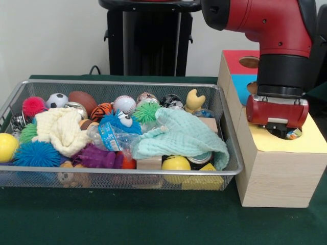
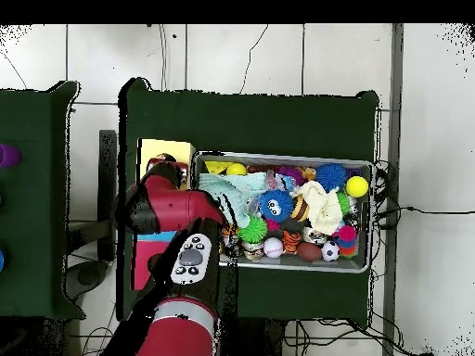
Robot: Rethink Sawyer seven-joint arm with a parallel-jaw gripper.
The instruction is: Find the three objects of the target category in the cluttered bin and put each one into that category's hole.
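Observation:
The bin [image 1: 229, 172] is a wide silver wire-mesh basket, full of toys and cloths; it also shows in the overhead view [image 2: 278, 156]. To its right stands a wooden box [image 1: 276, 178] with a red, a blue and a yellow top section, each with a hole. My gripper [image 1: 282, 128] hangs tilted over the hole in the yellow section [image 1: 306, 143], its tip at the opening. A small piece of mixed-colour rope ball [image 1: 294, 134] shows in that hole, just under the gripper. No other rope ball shows in the bin.
In the bin lie a teal cloth [image 1: 186, 135], a cream cloth [image 1: 61, 130], a baseball [image 1: 124, 104], blue [image 1: 36, 153], pink [image 1: 33, 105] and green [image 1: 147, 111] spiky balls, yellow balls [image 1: 7, 147] and a plastic bottle [image 1: 110, 137]. The black pedestal [image 1: 148, 35] stands behind.

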